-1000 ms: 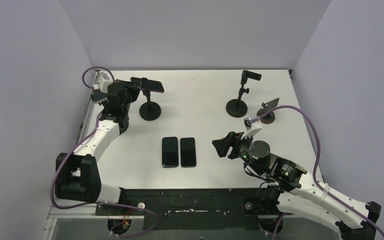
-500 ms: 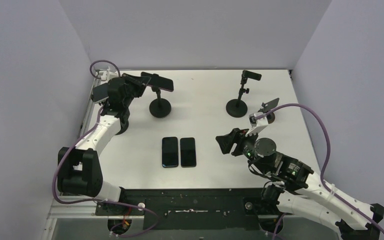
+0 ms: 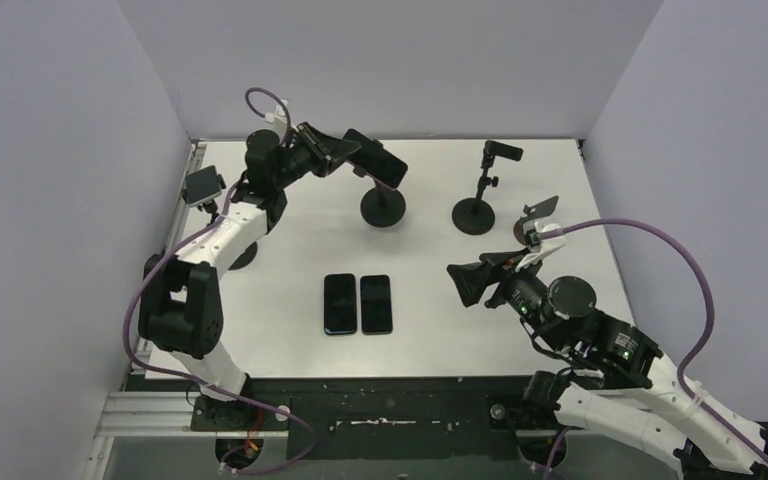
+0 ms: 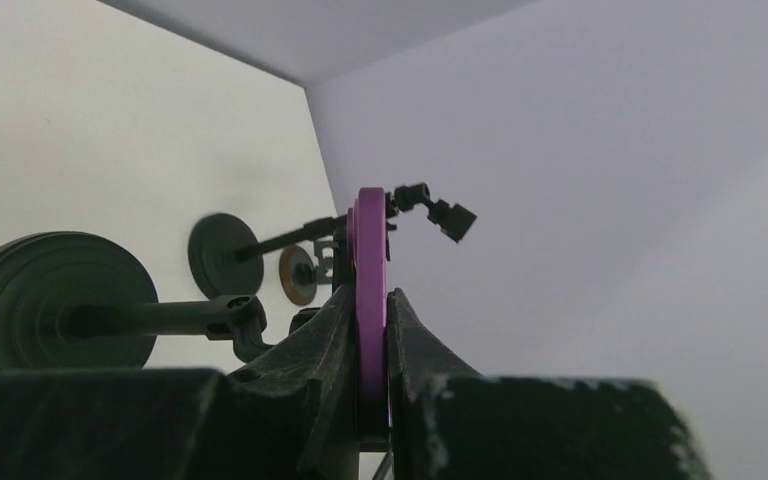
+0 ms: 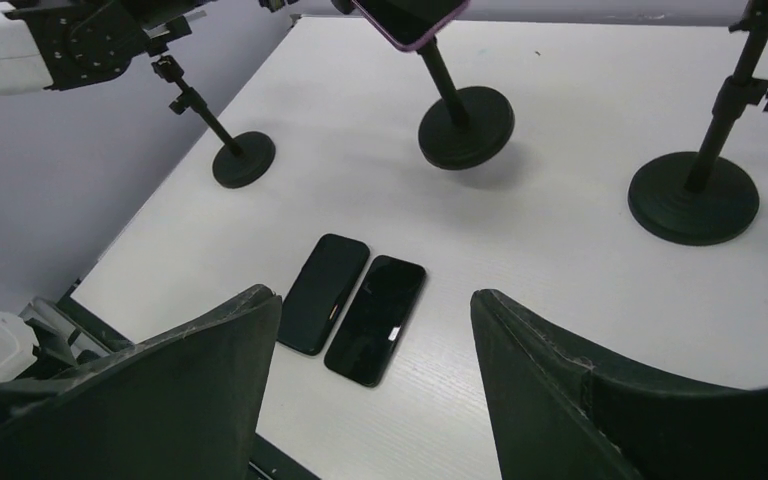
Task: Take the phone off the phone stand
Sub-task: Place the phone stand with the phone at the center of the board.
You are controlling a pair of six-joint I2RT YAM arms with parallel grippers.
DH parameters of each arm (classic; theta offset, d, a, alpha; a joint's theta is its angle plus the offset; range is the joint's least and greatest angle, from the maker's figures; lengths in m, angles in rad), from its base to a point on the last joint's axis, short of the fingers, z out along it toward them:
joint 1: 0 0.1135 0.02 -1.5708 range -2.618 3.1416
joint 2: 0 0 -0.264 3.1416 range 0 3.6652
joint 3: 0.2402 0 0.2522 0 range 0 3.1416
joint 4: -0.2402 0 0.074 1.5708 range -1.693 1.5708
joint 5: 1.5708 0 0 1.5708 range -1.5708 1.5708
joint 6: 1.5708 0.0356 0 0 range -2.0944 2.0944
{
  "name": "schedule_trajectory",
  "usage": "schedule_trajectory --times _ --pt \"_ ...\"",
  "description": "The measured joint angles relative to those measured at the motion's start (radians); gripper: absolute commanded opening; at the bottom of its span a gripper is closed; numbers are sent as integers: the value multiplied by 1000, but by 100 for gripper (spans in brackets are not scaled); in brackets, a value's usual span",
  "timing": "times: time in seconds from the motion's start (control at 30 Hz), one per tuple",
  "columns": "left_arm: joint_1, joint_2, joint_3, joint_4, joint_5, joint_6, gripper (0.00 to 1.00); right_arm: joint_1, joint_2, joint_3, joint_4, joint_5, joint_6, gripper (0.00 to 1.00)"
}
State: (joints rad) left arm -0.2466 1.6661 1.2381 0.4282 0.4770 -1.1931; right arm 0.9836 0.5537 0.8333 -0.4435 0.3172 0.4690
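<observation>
Top external view: left gripper (image 3: 345,150), clamped on the phone (image 3: 375,158), dragged the stand (image 3: 383,205) along, phone still mounted; right gripper (image 3: 470,283) open.

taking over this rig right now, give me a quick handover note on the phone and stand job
Grippers: the left gripper is shut on the edge of the purple-cased phone, toward the back of the table. The right gripper is open and empty, hovering to the right of the two black phones lying flat.
Things: the phone still sits in the phone stand. I cannot tell whether the stand's base rests on the table.
Done: phone grasped.
Left: pull it free of the stand, probably with the right gripper steadying the stand, then set it down.
</observation>
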Motion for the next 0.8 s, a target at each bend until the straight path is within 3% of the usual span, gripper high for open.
schedule_trajectory --times 0.23,0.8 --pt "-87 95 100 -15 167 26 0 0 107 156 -77 -23 -102 72" --pt "-204 253 313 -250 331 237 0 0 91 146 -143 -23 -125 72"
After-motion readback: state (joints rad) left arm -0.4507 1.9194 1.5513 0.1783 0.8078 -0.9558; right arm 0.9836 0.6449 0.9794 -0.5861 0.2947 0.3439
